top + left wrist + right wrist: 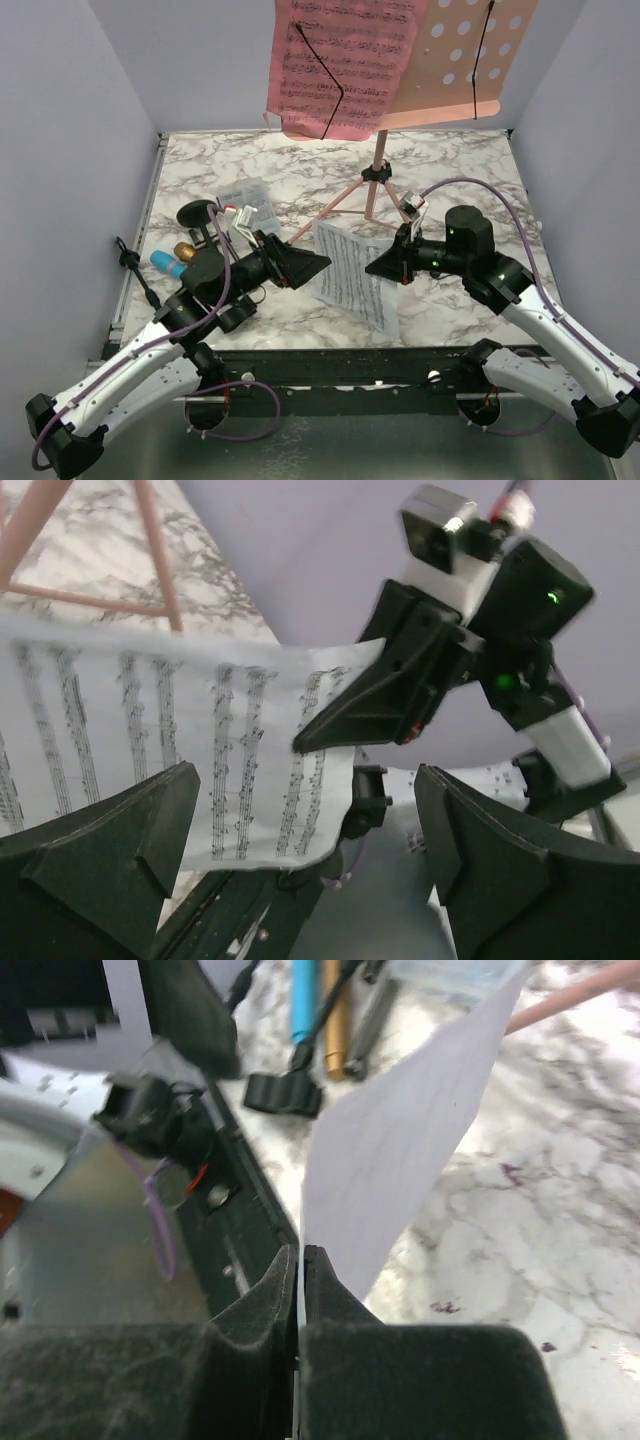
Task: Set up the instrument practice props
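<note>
white arms, black claws, purple cables

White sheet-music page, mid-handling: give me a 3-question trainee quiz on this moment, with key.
1. True or false: the right gripper is shut on the white sheet-music page.
2. The left gripper is: A) open, holding nothing; B) shut on the page; C) holding a microphone.
3. What colour is the page resting on the music rack?

Key: 1 true; 2 A; 3 pink.
</note>
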You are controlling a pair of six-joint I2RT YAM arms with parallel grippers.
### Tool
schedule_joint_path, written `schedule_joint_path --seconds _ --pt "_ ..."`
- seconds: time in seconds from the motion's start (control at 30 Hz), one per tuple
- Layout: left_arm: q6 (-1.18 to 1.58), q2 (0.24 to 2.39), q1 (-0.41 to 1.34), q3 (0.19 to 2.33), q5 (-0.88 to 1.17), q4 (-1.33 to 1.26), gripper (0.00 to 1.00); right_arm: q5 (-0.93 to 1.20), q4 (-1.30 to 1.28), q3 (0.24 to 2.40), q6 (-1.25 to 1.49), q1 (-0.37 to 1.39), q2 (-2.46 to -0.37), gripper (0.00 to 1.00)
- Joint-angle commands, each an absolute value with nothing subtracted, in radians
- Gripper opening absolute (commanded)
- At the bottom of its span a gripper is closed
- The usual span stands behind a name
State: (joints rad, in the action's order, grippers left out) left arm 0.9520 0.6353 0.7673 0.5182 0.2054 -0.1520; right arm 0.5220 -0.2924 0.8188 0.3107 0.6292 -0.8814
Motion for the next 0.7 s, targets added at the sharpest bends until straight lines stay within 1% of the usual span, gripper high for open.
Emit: schedule_joint_path --seconds 0.0,0.07,0.17,0.23,0.37,0.47,0.6,0.67 --pt "0.579 0.671 0.766 0.791 0.421 0.174 0.98 0.835 -0.554 0.927 0.158 0.635 -0.911 0.0" --pt "0.488 0.716 0.767 0.896 0.495 0.249 0.99 0.966 -0.593 0.963 0.118 0.635 -0.923 0.0" --pt "0.411 0.812 0.766 1.02 0.63 0.325 0.99 1.092 -0.677 1.02 0.071 0.635 -0.956 0.0" --pt "0.391 0.888 0.766 1.076 0.743 0.359 0.99 1.134 -0.714 1.051 0.053 0.634 -0.974 0.0" --pt "0.417 1.045 0.767 1.128 1.008 0.371 0.97 1.137 -0.716 1.077 0.061 0.634 -0.978 0.0" --pt "0.428 1.123 0.769 1.139 1.118 0.37 0.92 1.151 -0.711 1.07 0.063 0.635 -0.99 0.0" --pt "0.438 1.162 0.773 1.143 1.15 0.368 0.83 1.143 -0.697 1.046 0.067 0.634 -1.001 0.0" --pt "0.444 1.173 0.78 1.141 1.168 0.368 0.76 1.146 -0.683 1.037 0.071 0.634 -1.005 0.0"
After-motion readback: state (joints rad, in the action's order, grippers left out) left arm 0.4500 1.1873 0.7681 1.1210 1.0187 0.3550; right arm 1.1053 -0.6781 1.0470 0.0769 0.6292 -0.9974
